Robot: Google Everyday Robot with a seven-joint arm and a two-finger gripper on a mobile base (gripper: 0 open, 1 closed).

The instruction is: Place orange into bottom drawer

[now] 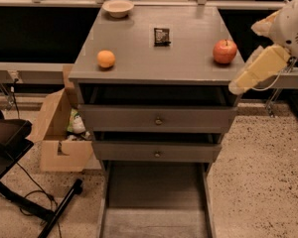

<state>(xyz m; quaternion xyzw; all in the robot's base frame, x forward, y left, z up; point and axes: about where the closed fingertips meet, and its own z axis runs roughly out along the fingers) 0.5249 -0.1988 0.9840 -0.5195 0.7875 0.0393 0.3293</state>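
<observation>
The orange (106, 59) lies on the left side of the grey cabinet top (139, 58). The bottom drawer (156, 202) is pulled out at the foot of the cabinet, a long shallow grey tray with nothing in it. My gripper (253, 73) hangs at the cabinet's right edge, just right of and slightly below a red apple (225, 51). It is far from the orange and holds nothing that I can see.
A small bowl (118, 7) stands at the back left of the top and a dark packet (162, 36) lies in the middle. Two knobbed drawers (158, 119) are slightly open. A cardboard box (59, 133) and a black stand (20, 182) are on the floor to the left.
</observation>
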